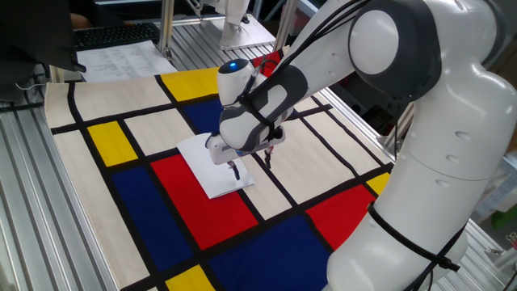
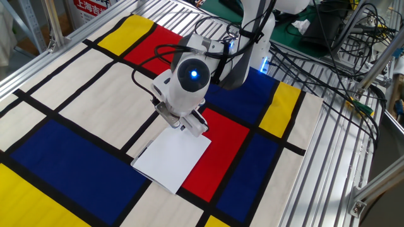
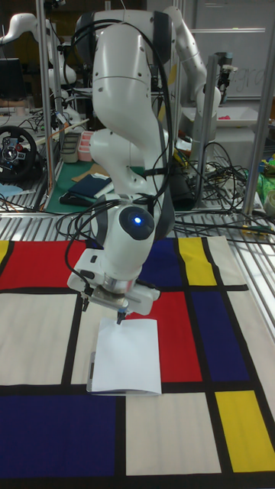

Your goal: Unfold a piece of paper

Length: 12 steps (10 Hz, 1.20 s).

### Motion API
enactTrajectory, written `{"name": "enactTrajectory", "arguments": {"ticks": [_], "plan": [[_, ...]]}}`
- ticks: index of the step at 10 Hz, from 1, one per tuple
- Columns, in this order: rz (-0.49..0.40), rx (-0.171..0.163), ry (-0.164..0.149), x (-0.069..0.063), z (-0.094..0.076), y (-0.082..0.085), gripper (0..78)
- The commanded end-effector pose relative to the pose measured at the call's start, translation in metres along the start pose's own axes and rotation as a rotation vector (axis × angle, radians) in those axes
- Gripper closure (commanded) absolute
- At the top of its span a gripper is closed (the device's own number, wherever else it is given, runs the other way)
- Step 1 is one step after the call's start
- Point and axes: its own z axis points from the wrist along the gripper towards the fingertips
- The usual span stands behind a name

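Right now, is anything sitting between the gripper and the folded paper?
Nothing visible. The gripper hangs just above the near edge of the paper, with only the bare cloth around it.

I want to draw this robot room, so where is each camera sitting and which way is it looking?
One fixed view: sits high beside the robot's big white body, looking down across the checked cloth; shows the arm and gripper.
The other fixed view: sits high on the far side, looking back toward the robot's base; shows the wrist with its blue light, gripper mostly hidden.
Tall fixed view: sits in front, facing the whole upright arm and the lab behind.
All three share the piece of paper lying under the gripper.
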Motion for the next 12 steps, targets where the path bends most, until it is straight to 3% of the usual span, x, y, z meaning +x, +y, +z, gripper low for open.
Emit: {"name": "enactTrajectory", "arguments": {"ticks": [1,3,5,7,10,12], "plan": [[-0.067,-0.152,-0.026,0.001,0.016,-0.031,0.5],[-0.067,-0.172,-0.024,0.001,0.016,-0.031,0.5],[-0.048,-0.231,-0.038,0.000,0.017,-0.030,0.5],[-0.036,-0.238,-0.049,-0.002,0.014,-0.027,0.5],[0.014,-0.293,-0.034,-0.004,0.001,-0.009,0.5],[0.023,-0.297,-0.047,-0.004,0.004,-0.004,0.5]]}}
